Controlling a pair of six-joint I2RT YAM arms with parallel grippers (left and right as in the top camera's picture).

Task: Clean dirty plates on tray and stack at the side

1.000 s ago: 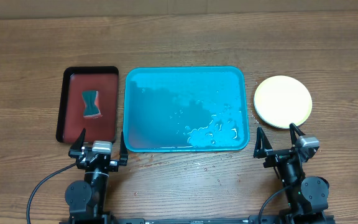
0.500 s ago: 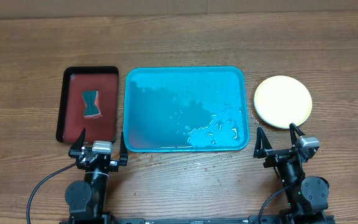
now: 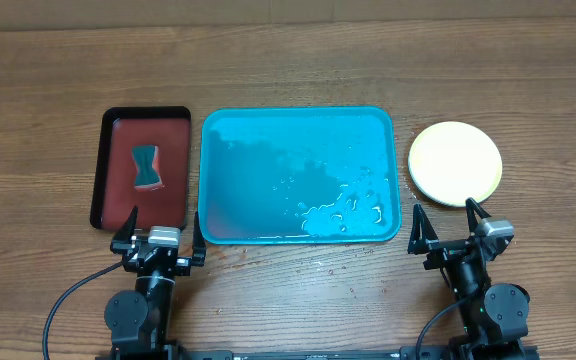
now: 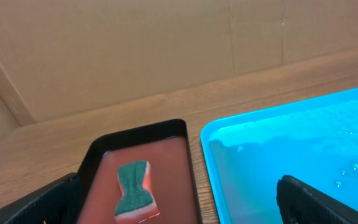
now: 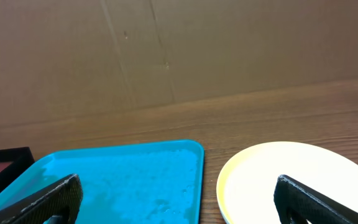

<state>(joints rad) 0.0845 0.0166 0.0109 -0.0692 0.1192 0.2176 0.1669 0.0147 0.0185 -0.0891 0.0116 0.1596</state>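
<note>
The turquoise tray [image 3: 300, 175] lies mid-table with water drops and no plates on it; it also shows in the left wrist view [image 4: 291, 149] and the right wrist view [image 5: 117, 180]. A pale yellow-green plate [image 3: 455, 163] lies on the table right of the tray, also seen in the right wrist view [image 5: 291, 180]; whether other plates lie under it I cannot tell. My left gripper [image 3: 160, 232] is open and empty at the table's front, below the dark red tray. My right gripper [image 3: 451, 226] is open and empty, just in front of the plate.
A black-rimmed dark red tray [image 3: 118, 135] left of the turquoise tray holds a green-and-pink sponge [image 3: 147, 167], also in the left wrist view [image 4: 134, 190]. A cardboard wall [image 5: 179, 50] stands behind the table. Small drops lie on the wood in front of the turquoise tray.
</note>
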